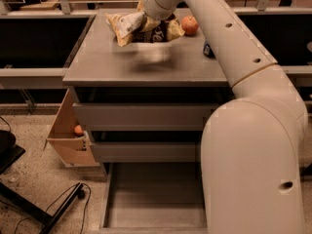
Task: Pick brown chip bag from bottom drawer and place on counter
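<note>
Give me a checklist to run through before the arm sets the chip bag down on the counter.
1. The wrinkly brown foil chip bag is out of the deep grey bottom drawer: ok, it hangs at the gripper, near the counter's far end.
2. Bag over the smooth grey counter top: ok.
3. Bag resting on the counter: not ok, it looks raised, with a shadow beneath.
4. Gap to the round red fruit on its right: cannot tell.
5. The dark blue can stands apart from the bag: ok.
6. Hold secure: cannot tell, the wrist hides it.
</note>
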`<state>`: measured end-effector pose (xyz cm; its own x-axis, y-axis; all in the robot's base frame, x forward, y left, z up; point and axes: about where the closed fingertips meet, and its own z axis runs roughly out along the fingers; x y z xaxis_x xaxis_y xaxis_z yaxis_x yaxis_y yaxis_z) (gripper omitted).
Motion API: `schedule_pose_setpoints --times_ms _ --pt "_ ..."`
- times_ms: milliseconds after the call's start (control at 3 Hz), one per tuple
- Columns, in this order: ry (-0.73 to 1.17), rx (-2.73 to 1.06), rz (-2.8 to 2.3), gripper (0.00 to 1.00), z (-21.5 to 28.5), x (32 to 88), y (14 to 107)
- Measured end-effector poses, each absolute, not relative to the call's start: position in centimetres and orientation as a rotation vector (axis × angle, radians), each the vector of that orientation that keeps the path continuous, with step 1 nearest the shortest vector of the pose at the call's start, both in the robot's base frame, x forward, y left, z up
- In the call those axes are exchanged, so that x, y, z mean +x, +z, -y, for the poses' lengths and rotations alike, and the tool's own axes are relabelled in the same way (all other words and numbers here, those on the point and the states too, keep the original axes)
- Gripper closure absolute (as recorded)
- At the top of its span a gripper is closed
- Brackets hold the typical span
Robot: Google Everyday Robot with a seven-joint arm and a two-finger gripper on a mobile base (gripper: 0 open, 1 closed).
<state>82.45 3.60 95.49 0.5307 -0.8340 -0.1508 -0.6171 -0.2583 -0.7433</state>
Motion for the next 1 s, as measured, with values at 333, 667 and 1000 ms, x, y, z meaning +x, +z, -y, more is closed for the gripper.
schedule_pose_setpoints --times_ms 333,667,1000 --pt "-0.349 -1.982 -1.178 0.34 -3.60 82.45 95.49" --pt "-0.349 -1.982 -1.178 0.11 -3.61 82.45 95.49" --pt "-0.349 -1.982 -1.178 0.00 -3.61 82.44 95.51"
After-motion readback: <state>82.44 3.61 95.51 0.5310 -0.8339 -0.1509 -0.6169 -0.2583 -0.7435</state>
